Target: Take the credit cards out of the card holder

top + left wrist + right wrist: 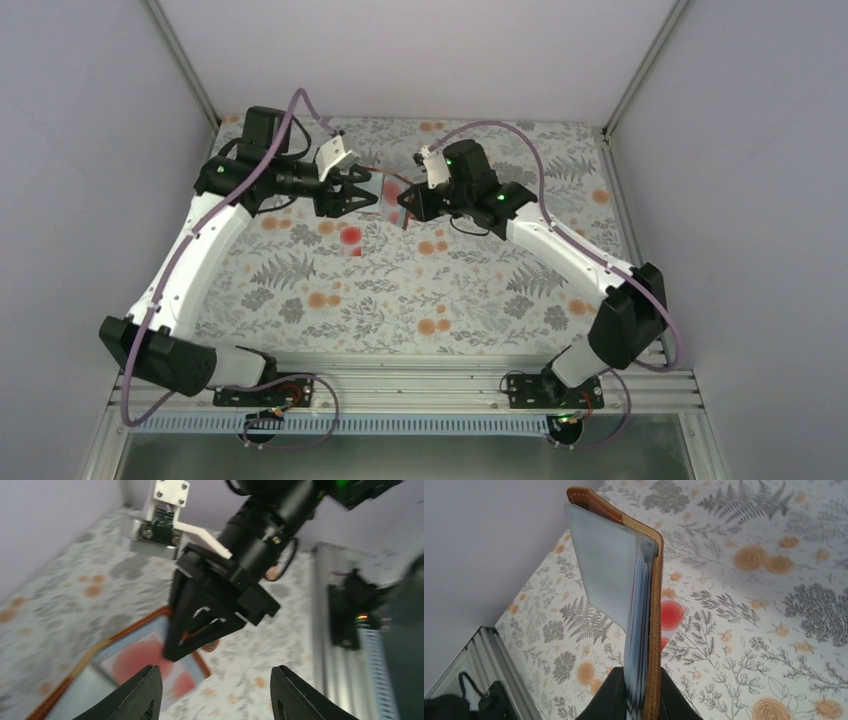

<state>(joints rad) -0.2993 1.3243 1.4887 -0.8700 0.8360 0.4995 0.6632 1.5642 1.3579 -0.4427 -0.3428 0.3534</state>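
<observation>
Hanging mid-air, card holder [609, 565] pinched by R gripper [642, 696], long axis 12–6 in its wrist cam; L gripper [365, 196], jaws apart & empty, has holder at 3 o'clock from above; blotched card [145, 660] sits inside it; second card [350, 237] lies on table [480, 300] at L's 6.

Arms [195, 260]: two, white and black.
Claws: two, left claw [368, 196] and right claw [404, 200].
Card holder [654, 605]: one, brown.
Credit cards: two seen. Loose card [350, 238] on bench [480, 300], pale with red blotches. Sleeved card [142, 660] inside holder, red blotches showing.
Clear sleeves [606, 565] in holder: several; exact count cannot be told, edges stacked and blurred.
Purple cables [297, 100]: two, one per arm.
Bench: one, floral cover.
Metal rail [400, 385] at near edge: one.
</observation>
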